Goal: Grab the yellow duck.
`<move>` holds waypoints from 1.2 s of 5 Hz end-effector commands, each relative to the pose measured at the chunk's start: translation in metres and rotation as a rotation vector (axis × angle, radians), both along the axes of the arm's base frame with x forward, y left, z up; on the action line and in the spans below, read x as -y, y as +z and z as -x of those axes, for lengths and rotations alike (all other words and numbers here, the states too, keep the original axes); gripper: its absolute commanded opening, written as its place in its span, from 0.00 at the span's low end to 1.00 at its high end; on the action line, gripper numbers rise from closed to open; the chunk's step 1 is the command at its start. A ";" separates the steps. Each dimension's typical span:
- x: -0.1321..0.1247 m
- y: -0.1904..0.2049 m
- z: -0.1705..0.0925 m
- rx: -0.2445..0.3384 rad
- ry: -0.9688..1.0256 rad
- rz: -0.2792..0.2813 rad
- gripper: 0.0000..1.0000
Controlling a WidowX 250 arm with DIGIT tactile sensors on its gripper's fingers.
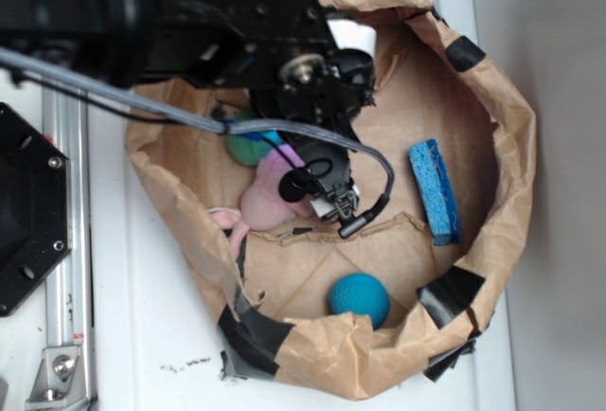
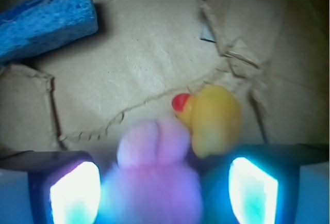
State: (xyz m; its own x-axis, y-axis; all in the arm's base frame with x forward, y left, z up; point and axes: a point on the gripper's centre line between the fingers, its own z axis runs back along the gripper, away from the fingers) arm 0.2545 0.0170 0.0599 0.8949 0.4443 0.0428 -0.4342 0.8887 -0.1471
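Note:
In the wrist view the yellow duck (image 2: 215,120) lies on the brown paper floor, its red beak pointing left. It sits just past my right finger (image 2: 253,190) and touches the pink plush bunny (image 2: 154,175). My gripper (image 2: 164,193) is open. Its two glowing pads stand wide apart, with the bunny's head and body between them. The duck lies ahead of the jaws, not between them. In the exterior view the arm hangs low over the bunny (image 1: 268,201), and the duck is hidden under it.
Everything sits inside a shallow brown paper bag (image 1: 507,117) patched with black tape. A blue sponge (image 1: 434,191) (image 2: 44,20) lies to the right, a blue ball (image 1: 360,297) near the front wall and a green ball (image 1: 244,149) behind the bunny. A black plate (image 1: 28,212) is outside, left.

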 end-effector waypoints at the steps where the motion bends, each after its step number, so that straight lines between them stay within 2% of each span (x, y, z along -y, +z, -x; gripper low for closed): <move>1: -0.021 0.018 -0.002 0.066 0.167 -0.107 1.00; 2: -0.020 0.005 -0.006 0.027 0.204 -0.121 1.00; 3: -0.016 -0.004 -0.005 0.016 0.180 -0.121 1.00; 4: -0.013 -0.012 -0.004 0.010 0.146 -0.125 1.00; 5: -0.016 -0.017 -0.010 0.042 0.132 -0.130 1.00; 6: -0.015 -0.038 -0.013 0.002 0.131 -0.119 1.00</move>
State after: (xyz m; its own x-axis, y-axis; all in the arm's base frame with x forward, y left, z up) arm 0.2720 0.0320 0.0157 0.8302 0.5514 0.0818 -0.5508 0.8340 -0.0319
